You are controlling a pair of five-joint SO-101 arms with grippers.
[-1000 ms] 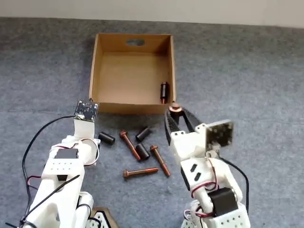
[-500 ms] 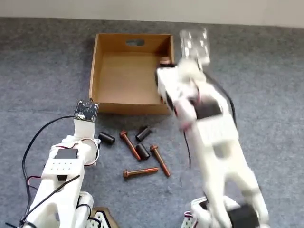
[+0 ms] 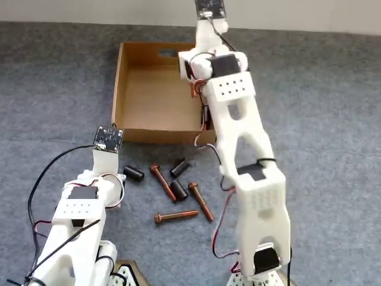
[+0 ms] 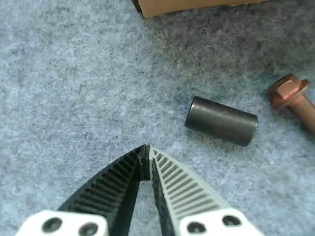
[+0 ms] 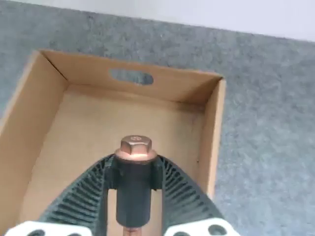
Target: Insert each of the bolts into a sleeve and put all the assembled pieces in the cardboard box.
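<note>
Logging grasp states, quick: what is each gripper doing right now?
Left gripper: closed, empty, near a loose sleeve.
Right gripper: closed on a sleeved bolt, above the cardboard box.

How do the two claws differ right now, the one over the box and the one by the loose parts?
The right gripper grips a sleeved bolt; the left gripper grips nothing, its fingers shut together. The right one is over the cardboard box; the left one is low over the carpet beside a loose sleeve. Both have ribbed fingers.
</note>
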